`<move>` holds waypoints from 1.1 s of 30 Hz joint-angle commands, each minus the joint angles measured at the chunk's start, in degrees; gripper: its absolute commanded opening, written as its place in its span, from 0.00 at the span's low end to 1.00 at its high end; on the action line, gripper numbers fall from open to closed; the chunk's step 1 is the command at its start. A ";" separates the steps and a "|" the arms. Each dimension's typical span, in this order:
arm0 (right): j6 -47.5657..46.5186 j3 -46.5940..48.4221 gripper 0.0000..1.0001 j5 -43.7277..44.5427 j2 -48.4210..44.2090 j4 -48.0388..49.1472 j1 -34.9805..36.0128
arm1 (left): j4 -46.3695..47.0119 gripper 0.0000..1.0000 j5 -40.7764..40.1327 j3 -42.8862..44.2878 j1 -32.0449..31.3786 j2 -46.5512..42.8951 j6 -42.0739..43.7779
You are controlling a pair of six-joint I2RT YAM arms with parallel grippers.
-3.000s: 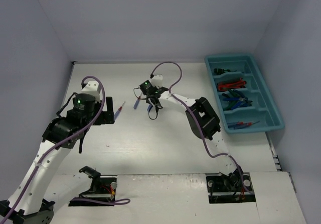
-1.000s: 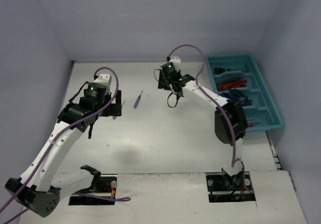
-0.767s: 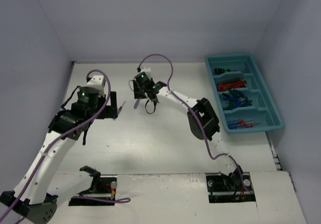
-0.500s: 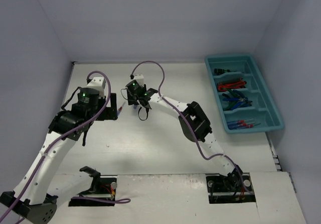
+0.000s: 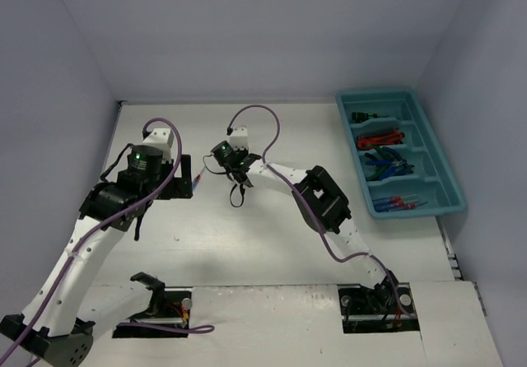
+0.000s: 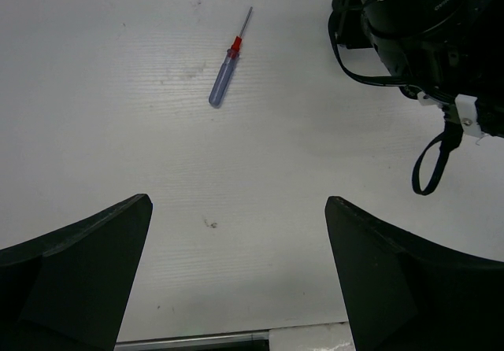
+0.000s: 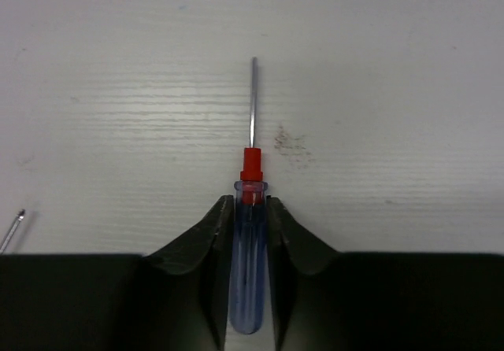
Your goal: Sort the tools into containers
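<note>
right gripper (image 7: pixel 250 209): my fingers are clamped on the blue handle of a screwdriver (image 7: pixel 250 272), its red collar and shaft pointing away over the table (image 7: pixel 394 68); three seconds ago it lay free beside them. left gripper (image 6: pixel 236 201): fingers apart, hovering, little changed in half a second, above a second screwdriver (image 6: pixel 227 61) lying flat. teal tray (image 5: pixel 375 95) at far right, one more screwdriver in it than three seconds ago.

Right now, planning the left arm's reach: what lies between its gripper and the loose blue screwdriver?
Nothing: left wrist view shows bare table between left gripper and loose blue screwdriver.
</note>
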 commanded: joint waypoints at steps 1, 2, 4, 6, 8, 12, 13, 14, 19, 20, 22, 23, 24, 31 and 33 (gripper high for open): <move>2.80 -7.71 0.05 1.75 -6.96 -3.41 -1.78 | 1.06 0.90 0.28 0.47 0.39 0.96 -0.94; 2.99 -9.83 0.02 1.46 -8.35 -3.41 -2.46 | 1.12 0.90 0.36 0.63 0.39 1.17 -0.99; 3.05 -13.33 0.00 0.95 -11.64 -3.41 -3.73 | 1.23 0.90 0.42 0.91 0.33 1.71 -0.94; 3.21 -17.17 0.00 0.65 -15.99 -3.36 -5.17 | 1.32 0.90 0.26 1.09 0.33 2.33 -0.75; 3.36 -20.70 0.00 1.02 -21.96 -3.32 -6.43 | 1.35 0.90 0.06 1.16 0.33 2.83 -0.60; 3.67 -28.89 0.00 3.26 -35.59 -3.44 -9.76 | 2.47 0.90 0.16 0.19 0.41 4.08 -0.35; 3.82 -31.55 0.00 3.69 -39.45 -3.48 -11.10 | 3.01 0.90 0.43 -0.35 0.42 4.53 -0.31; 4.00 -34.34 0.00 3.94 -43.29 -3.42 -12.62 | 3.49 0.90 0.73 -0.96 0.42 5.07 -0.37; 7.91 -48.31 0.00 1.74 -59.80 -3.47 -24.38 | 6.62 0.90 1.52 -3.62 0.69 8.02 -0.38; 8.75 -50.96 0.00 0.54 -62.56 -3.53 -27.31 | 7.38 0.90 1.41 -4.17 0.81 8.68 -0.31; 9.93 -56.05 0.00 -1.91 -67.59 -3.78 -33.48 | 8.93 0.90 1.03 -5.16 1.12 10.07 0.15; 10.38 -58.30 0.00 -3.32 -69.90 -4.03 -37.12 | 9.38 0.90 0.97 -5.30 1.25 10.46 0.28; 10.69 -60.08 0.00 -4.70 -72.01 -4.11 -40.28 | 9.98 0.90 1.05 -5.23 1.54 11.46 0.43; 10.96 -66.84 0.05 -13.60 -74.95 -4.11 -56.82 | 13.73 0.90 1.41 -4.02 2.65 18.14 2.17; 10.81 -67.16 0.18 -14.88 -73.92 -4.11 -59.67 | 15.10 0.90 1.31 -3.63 3.49 20.90 3.19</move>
